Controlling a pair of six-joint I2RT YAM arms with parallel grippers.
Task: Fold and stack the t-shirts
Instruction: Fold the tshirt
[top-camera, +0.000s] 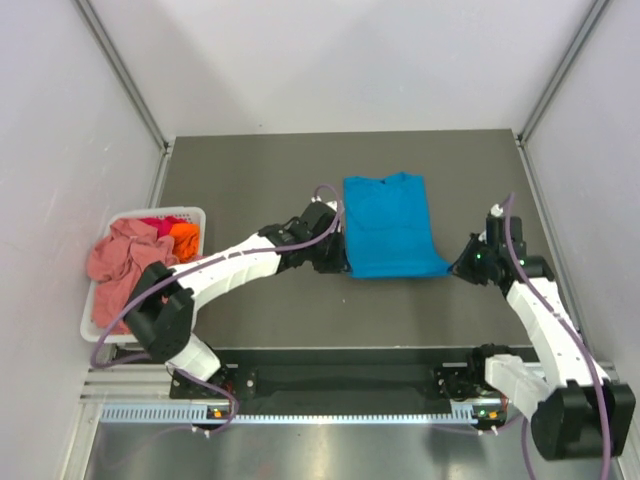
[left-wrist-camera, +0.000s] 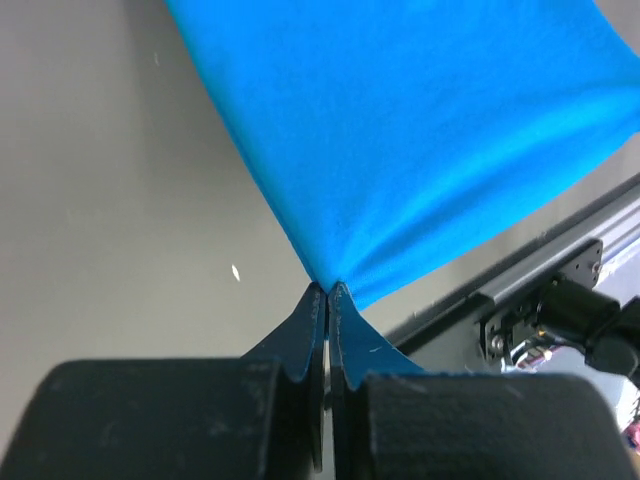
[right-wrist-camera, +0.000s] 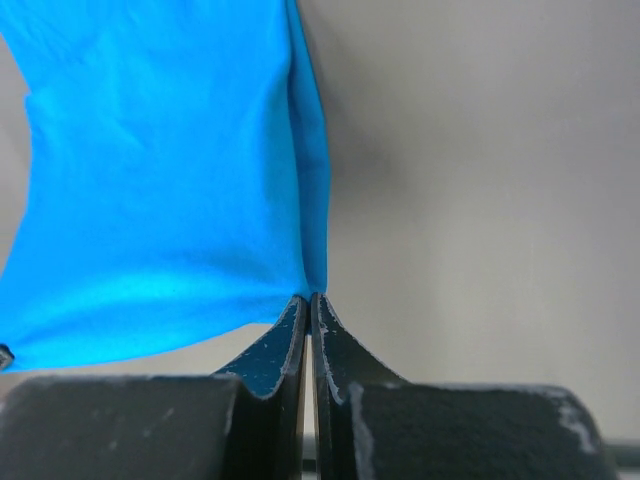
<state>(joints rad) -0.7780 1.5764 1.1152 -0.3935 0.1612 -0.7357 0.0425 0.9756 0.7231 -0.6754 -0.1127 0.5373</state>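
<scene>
Blue t-shirt (top-camera: 388, 225): it lies in the middle of the dark bench (top-camera: 250, 180). Its neck end is on the far side, away from the arms. Its near edge is pulled tight between the two arms.
Left fingers (left-wrist-camera: 312, 310): they are squeezed together on the near left corner of the blue t-shirt. The cloth fans out from the tips.
Right fingers (right-wrist-camera: 292, 320): they are squeezed together on the near right corner of the blue t-shirt.
Basket (top-camera: 195, 215): it is white and sits at the left side of the bench, well apart from the blue t-shirt.
Pink t-shirt (top-camera: 120, 255): it is in a bunch and spills over the basket's left edge.
Orange t-shirt (top-camera: 184, 236): it is crumpled inside the basket, at the far end.
Red t-shirt (top-camera: 155, 224): a bit of it peeks out just beside the orange one.
</scene>
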